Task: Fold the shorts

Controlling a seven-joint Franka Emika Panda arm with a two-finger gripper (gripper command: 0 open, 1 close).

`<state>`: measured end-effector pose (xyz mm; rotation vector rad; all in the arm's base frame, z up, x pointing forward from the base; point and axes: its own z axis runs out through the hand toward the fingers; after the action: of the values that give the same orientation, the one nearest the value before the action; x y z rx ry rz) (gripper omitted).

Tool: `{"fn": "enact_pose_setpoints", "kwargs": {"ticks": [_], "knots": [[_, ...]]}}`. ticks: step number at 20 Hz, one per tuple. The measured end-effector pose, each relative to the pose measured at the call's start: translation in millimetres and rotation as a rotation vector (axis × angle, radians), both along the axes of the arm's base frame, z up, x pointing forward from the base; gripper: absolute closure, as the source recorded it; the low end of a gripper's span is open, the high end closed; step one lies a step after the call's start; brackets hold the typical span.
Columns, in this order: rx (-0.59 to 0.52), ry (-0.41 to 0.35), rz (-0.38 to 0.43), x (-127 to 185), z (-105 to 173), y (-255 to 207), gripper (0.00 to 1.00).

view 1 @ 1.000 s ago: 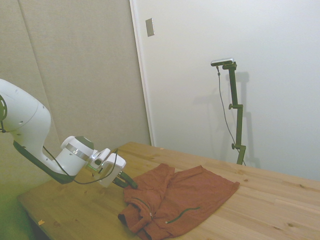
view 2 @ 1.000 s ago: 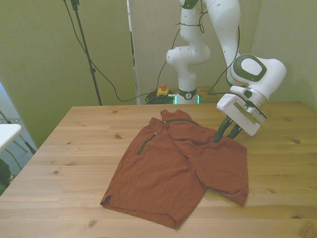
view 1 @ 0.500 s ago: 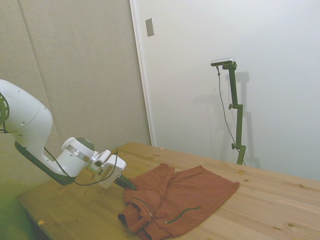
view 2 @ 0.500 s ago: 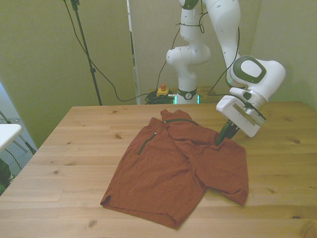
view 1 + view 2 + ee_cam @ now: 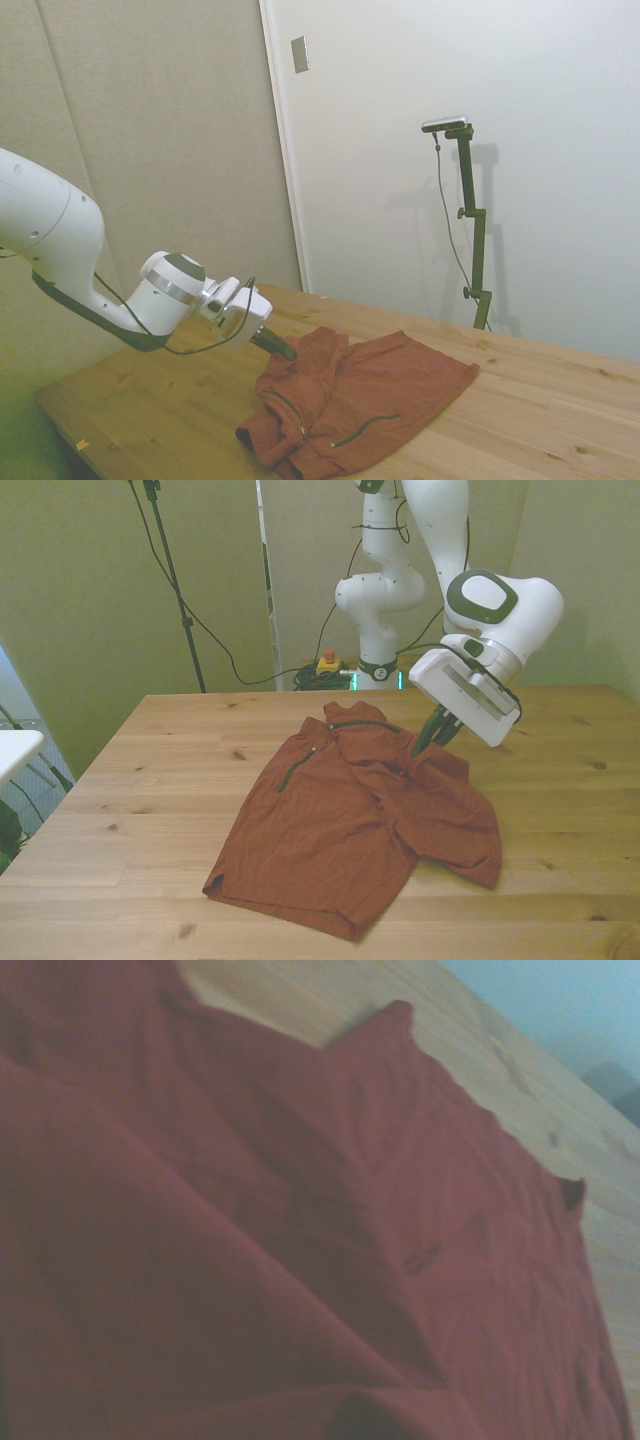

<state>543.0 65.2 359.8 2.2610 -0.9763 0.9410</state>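
Soft dim light, blurry wrist view

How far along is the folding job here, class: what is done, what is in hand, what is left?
Done: the tool is shut on the shorts' edge on the front view's right. In hand: that edge is lifted off the wooden table, bunching the cloth. Left: carrying it across; most of the shorts lie spread flat, unfolded.

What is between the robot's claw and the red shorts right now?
Nothing: in the front view the end effector is shut on the shorts, lifting their edge.
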Motion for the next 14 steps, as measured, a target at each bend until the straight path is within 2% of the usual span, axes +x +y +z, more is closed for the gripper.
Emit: {"fn": "enact_pose_setpoints", "kwargs": {"ticks": [8,11,14], "knots": [[0.024,-0.083,-0.107,23.6,54.2,-97.7,1.00],[0.054,-0.092,-0.145,27.2,61.1,-134.2,1.00],[0.120,-0.083,-0.166,31.3,54.4,-160.4,1.00]]}}
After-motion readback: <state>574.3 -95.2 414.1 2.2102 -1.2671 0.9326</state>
